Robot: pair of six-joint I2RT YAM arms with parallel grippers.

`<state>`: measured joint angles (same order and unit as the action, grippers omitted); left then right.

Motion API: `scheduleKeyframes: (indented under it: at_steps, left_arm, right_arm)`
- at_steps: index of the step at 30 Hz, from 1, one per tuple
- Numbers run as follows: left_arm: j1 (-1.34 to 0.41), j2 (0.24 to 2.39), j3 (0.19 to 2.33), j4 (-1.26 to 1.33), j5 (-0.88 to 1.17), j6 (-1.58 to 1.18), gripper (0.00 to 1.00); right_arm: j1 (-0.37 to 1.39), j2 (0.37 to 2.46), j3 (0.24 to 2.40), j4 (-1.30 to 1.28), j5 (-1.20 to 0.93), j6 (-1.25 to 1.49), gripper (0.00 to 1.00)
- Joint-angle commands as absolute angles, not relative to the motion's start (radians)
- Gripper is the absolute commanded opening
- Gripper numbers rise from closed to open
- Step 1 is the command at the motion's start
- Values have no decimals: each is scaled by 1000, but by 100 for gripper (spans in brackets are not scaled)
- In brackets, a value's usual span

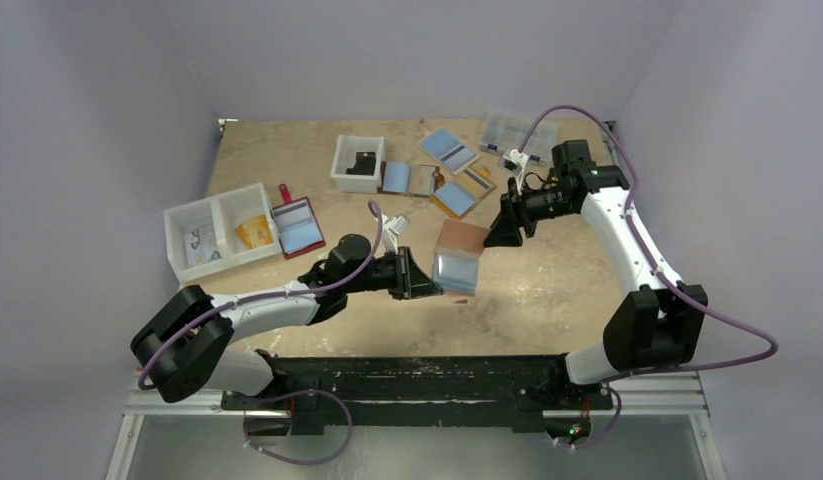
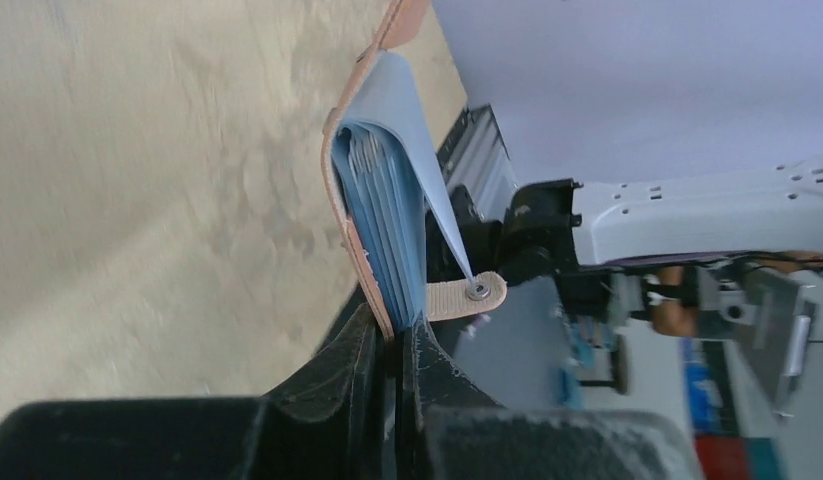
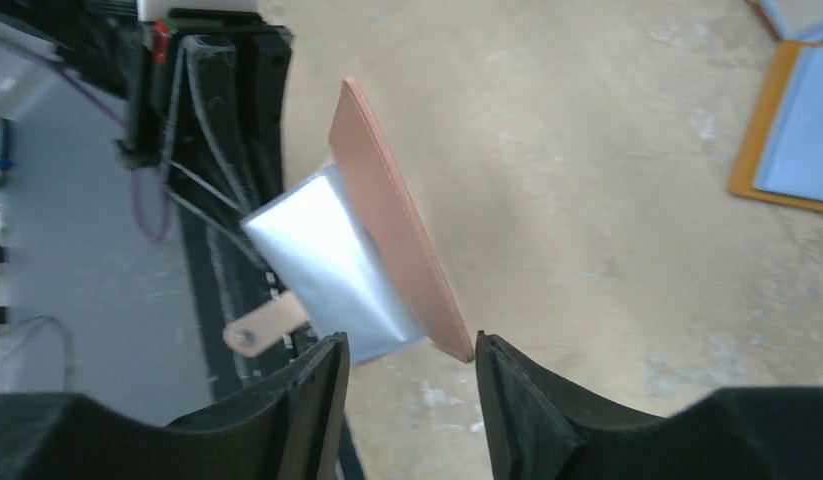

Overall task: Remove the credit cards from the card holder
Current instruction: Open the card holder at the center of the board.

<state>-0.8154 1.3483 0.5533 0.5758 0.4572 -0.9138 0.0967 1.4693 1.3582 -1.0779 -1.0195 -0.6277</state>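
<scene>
Card holder (image 1: 459,240): hung half open above the middle of the worktop (image 1: 547,290), clear of the surface, tan cover uppermost and pale blue pockets (image 1: 457,272) fanned out below. Was clamped at one edge of the cover by the left gripper (image 1: 437,283) — fingers pressed tight together on the leather in the left wrist view, with the pockets standing just above them. Carried a short strap tab (image 2: 467,295) with a metal snap, sticking out sideways beside the pockets. Faced the right gripper (image 1: 492,236) at the far corner — jaws parted there, one finger on each side of the cover's corner; could not tell whether either finger touched it. Could not tell the credit cards apart from the pockets. Lay further back on the worktop: other wallets (image 1: 457,195) opened flat, a white bin (image 1: 357,165), and a two-part white bin (image 1: 217,235) to the left.
</scene>
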Motion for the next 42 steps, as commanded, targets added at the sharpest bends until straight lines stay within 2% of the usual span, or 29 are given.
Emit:
scheduleKeyframes:
  at_steps: [1,4,7,13,15,18,21,25,29,33,42]
  left_arm:
    - [-768,1364,589,331,660,-1182,0]
    - [-742,1430,619,150,739,-1151,0]
    - [-733,1539,654,81,817,-1103,0]
    - [-733,1764,822,-133,912,-975,0]
    - [-733,1788,861,-144,917,-974,0]
    - [-733,1802,895,-141,913,-981,1]
    - [-734,1792,865,-46,916,-1030,6]
    - [-733,1769,780,191,925,-1165,7]
    - [-734,1767,712,405,934,-1294,7]
    - [-733,1786,680,537,941,-1375,6]
    - [-733,1806,621,748,940,-1509,7]
  right_arm:
    - [93,1412,1303,-908,-843,-563,61]
    - [94,1392,1272,-875,-810,-575,67]
    - [99,1392,1252,-913,-888,-656,68]
    - [266,1392,1194,-1158,-1010,-1102,69]
    - [313,1369,1142,-1120,-1014,-1138,70]
    - [347,1339,1084,-976,-967,-1032,72]
    - [363,1364,1060,-951,-938,-1012,73]
    - [381,1372,1013,-991,-907,-1076,73]
    - [395,1300,955,-1001,-871,-1153,84]
    - [454,1223,888,-916,-782,-1118,93]
    - [563,1189,750,-646,-584,-916,99]
